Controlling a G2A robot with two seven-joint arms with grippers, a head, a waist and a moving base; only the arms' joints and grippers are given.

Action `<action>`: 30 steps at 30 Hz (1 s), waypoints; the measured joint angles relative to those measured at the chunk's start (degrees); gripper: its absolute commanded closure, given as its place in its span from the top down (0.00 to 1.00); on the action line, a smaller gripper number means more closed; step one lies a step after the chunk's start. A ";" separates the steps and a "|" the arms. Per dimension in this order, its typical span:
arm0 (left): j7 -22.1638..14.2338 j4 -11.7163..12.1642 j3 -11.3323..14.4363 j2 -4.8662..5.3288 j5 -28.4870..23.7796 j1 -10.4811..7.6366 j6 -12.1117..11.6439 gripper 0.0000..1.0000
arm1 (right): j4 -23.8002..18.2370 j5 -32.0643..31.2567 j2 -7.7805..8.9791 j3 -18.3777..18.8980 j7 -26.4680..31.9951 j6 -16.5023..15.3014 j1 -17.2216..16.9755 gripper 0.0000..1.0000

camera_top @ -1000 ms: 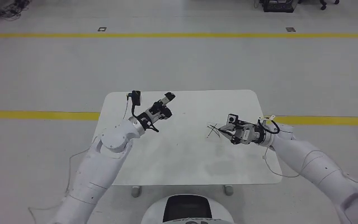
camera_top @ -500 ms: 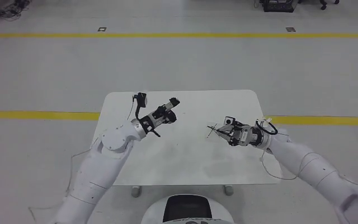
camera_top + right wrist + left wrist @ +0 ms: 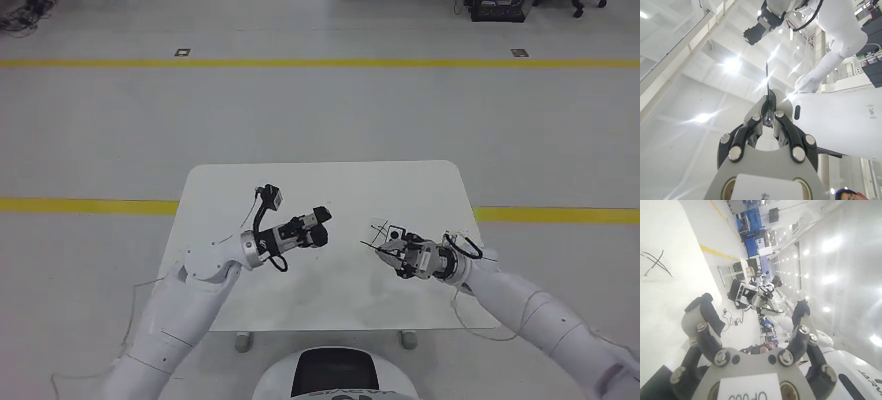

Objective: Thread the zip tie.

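Near the middle of the white table (image 3: pixel 300 290), raised above it: left gripper (image 3: pixel 322 226), fingers spread wide apart. Just right of it, flat on the tabletop: a few loose black zip ties (image 3: pixel 656 263), crossed over one another. Close by those, further right: right gripper (image 3: pixel 770 97), fingers pressed together on a black zip tie (image 3: pixel 767 79), thin strap poking out past the fingertips, pointing upward, roughly toward the left gripper.
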 measured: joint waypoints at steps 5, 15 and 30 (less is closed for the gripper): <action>0.26 -0.04 -0.04 0.01 0.08 0.04 -0.21 1.00 | 0.01 0.00 0.01 -0.01 0.00 0.00 0.03 0.00; -1.26 -0.36 3.12 -0.43 -2.71 -0.79 -1.93 1.00 | -1.34 0.00 -1.18 4.88 0.01 0.00 -5.96 0.00; -4.79 2.71 6.33 -0.80 -4.85 -3.43 -4.83 1.00 | -2.27 0.00 -2.61 9.44 0.00 0.00 -10.66 0.00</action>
